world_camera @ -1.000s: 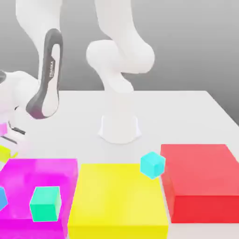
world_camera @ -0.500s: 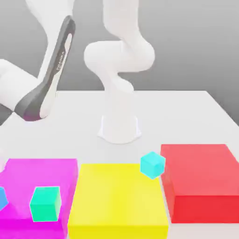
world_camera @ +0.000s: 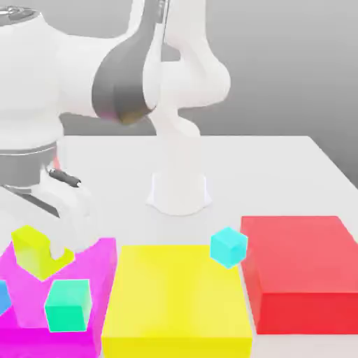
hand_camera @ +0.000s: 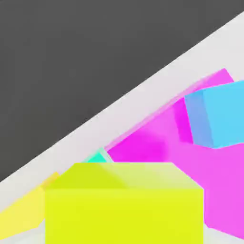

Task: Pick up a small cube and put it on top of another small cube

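A small lime-yellow cube (world_camera: 31, 249) hangs tilted above the left part of the magenta block (world_camera: 91, 260) at the exterior view's left, with my gripper (world_camera: 43, 263) shut on it. The same small cube (hand_camera: 124, 206) looms close in the hand view. A teal small cube (world_camera: 68, 305) sits on the magenta block just to the exterior view's right of and below the held one. A blue small cube (world_camera: 3, 297) pokes in at the exterior view's left edge, and the blue cube (hand_camera: 219, 114) lies on the magenta block (hand_camera: 152, 143) in the hand view.
A large flat yellow block (world_camera: 178, 301) lies in the middle front and a red block (world_camera: 301, 269) at the exterior view's right. A cyan cube (world_camera: 228, 246) sits tilted between them. The arm's white base (world_camera: 179, 189) stands behind on the table.
The arm has swung in from the exterior view's left, and the gripper with the lime-yellow cube has moved right over the magenta block. The other cubes have not moved.
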{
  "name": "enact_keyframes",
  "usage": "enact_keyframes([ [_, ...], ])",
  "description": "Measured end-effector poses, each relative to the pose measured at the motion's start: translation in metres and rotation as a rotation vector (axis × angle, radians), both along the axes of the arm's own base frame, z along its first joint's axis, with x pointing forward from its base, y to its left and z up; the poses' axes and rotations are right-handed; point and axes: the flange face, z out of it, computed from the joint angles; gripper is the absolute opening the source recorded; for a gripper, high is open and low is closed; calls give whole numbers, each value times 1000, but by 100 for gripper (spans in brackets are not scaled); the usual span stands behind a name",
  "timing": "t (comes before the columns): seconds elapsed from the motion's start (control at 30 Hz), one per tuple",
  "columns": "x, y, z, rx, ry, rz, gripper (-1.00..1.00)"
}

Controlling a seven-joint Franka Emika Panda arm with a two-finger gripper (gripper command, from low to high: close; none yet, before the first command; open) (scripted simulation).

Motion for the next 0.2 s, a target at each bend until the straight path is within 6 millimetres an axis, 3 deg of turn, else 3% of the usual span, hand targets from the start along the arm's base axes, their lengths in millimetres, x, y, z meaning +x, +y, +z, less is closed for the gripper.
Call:
enact_keyframes([
  [0.07, 0, 1, -29, 5, -3, -1, -100],
  [0.1, -1, 0, -40, 5, -3, -2, 100],
  [0.2, -1, 0, -40, 5, -3, -2, 100],
])
